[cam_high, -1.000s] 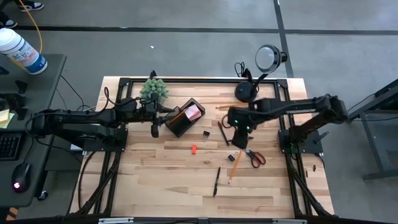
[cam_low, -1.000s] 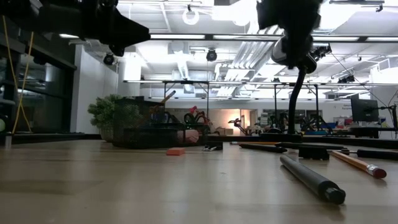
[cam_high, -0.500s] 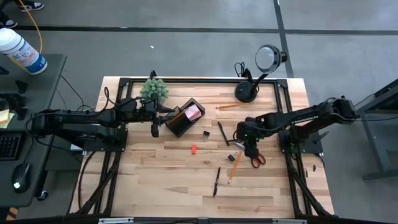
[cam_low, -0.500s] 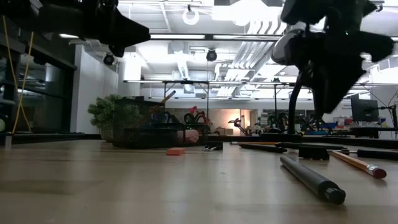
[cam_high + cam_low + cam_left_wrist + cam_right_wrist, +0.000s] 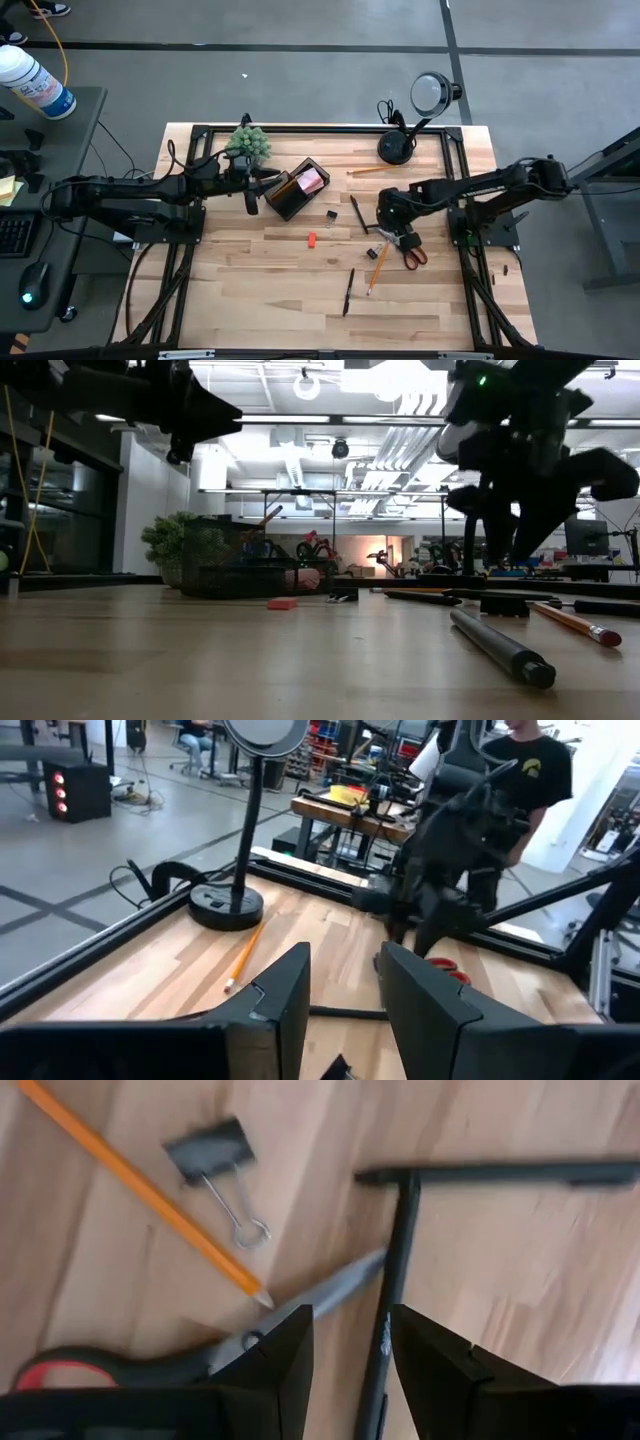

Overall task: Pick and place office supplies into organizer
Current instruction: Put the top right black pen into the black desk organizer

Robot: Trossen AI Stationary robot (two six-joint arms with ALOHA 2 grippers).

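Swinging down from near the lamp (image 5: 398, 148), the right gripper (image 5: 396, 236) had dropped low over the scissors (image 5: 408, 251), jaws apart and empty (likely its next pick). Loose on the table (image 5: 260, 285) lay one pair of scissors, two pencils (image 5: 377, 268), three pens (image 5: 347, 291). The left gripper (image 5: 250, 205) waited beside the organizer (image 5: 297, 188), jaws apart.

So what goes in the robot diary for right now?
right gripper: open, above scissors and pen | left gripper: open, waiting by organizer
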